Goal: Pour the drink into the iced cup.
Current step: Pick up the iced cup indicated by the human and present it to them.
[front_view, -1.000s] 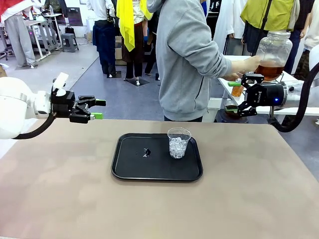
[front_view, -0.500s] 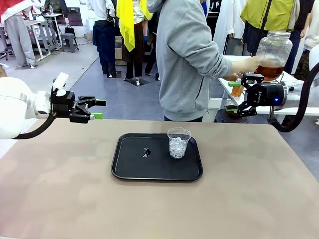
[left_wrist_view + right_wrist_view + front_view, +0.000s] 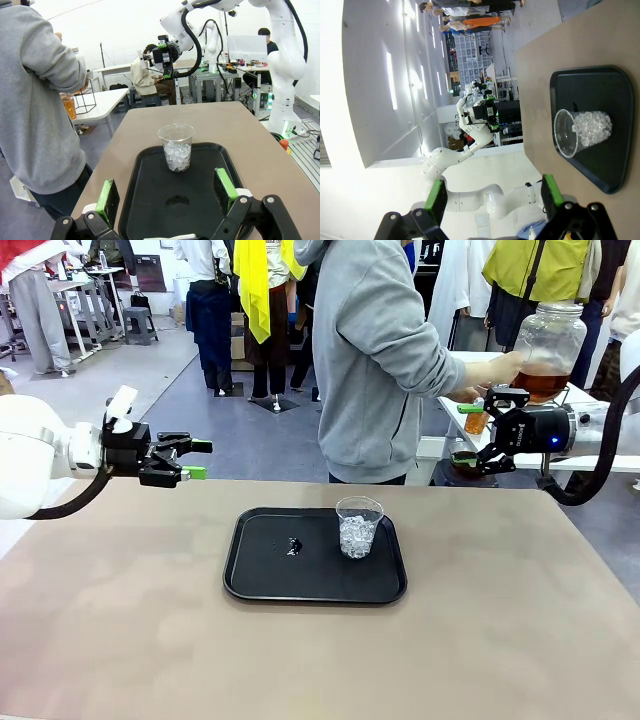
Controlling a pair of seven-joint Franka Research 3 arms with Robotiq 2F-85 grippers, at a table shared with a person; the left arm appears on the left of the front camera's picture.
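Observation:
The iced cup (image 3: 358, 527), clear plastic with ice cubes, stands upright on the right part of a black tray (image 3: 260, 580). The drink shows as amber liquid in a big glass dispenser jar (image 3: 546, 350) on a side table beyond the far right corner. A small clear cup (image 3: 477, 421) of drink stands below the jar. My left gripper (image 3: 198, 460) hovers open over the table's far left edge. My right gripper (image 3: 472, 436) hangs open at the far right, near the small cup. The iced cup (image 3: 176, 147) lies ahead of the left gripper (image 3: 166, 192) and sideways ahead (image 3: 582, 131) of the right gripper (image 3: 493, 196).
A person in a grey hoodie (image 3: 375, 360) stands at the far side, turned toward the side table (image 3: 480, 410). A small dark wet spot (image 3: 293, 545) sits on the tray left of the cup. Bare brown tabletop (image 3: 150, 620) surrounds the tray.

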